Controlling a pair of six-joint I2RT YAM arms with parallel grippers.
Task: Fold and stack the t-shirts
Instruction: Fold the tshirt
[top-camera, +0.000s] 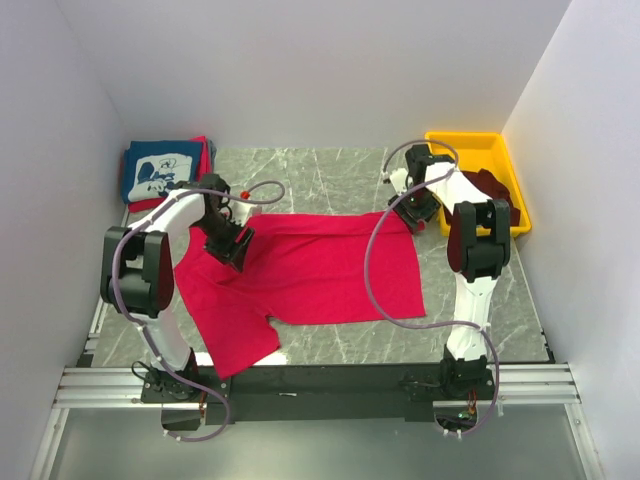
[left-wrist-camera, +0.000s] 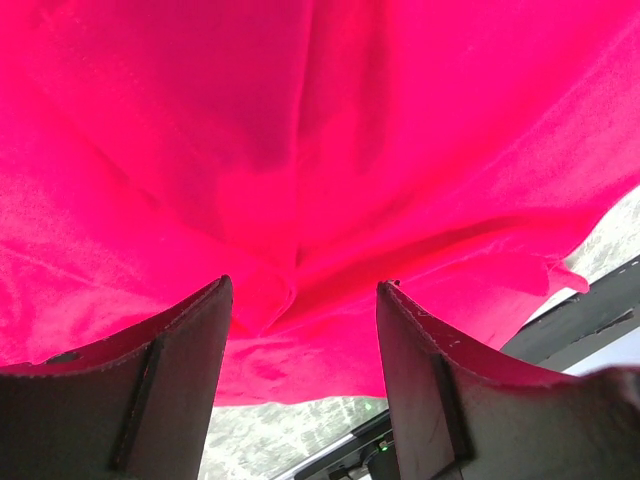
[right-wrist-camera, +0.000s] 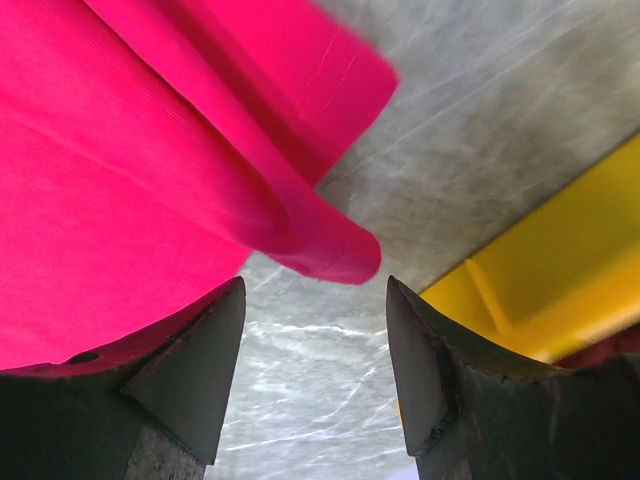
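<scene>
A bright red t-shirt (top-camera: 300, 275) lies spread on the marble table. My left gripper (top-camera: 232, 243) is open over its upper left part; in the left wrist view red cloth (left-wrist-camera: 320, 150) fills the frame above the open jaws. My right gripper (top-camera: 413, 212) is open at the shirt's upper right corner; a folded red edge (right-wrist-camera: 330, 250) lies just ahead of the jaws. A folded navy t-shirt with white print (top-camera: 160, 170) rests on a red one at the back left. A dark maroon shirt (top-camera: 492, 190) sits in the bin.
A yellow plastic bin (top-camera: 480, 150) stands at the back right, its wall visible in the right wrist view (right-wrist-camera: 540, 290). White walls enclose the table on three sides. A metal rail (top-camera: 300, 385) runs along the near edge.
</scene>
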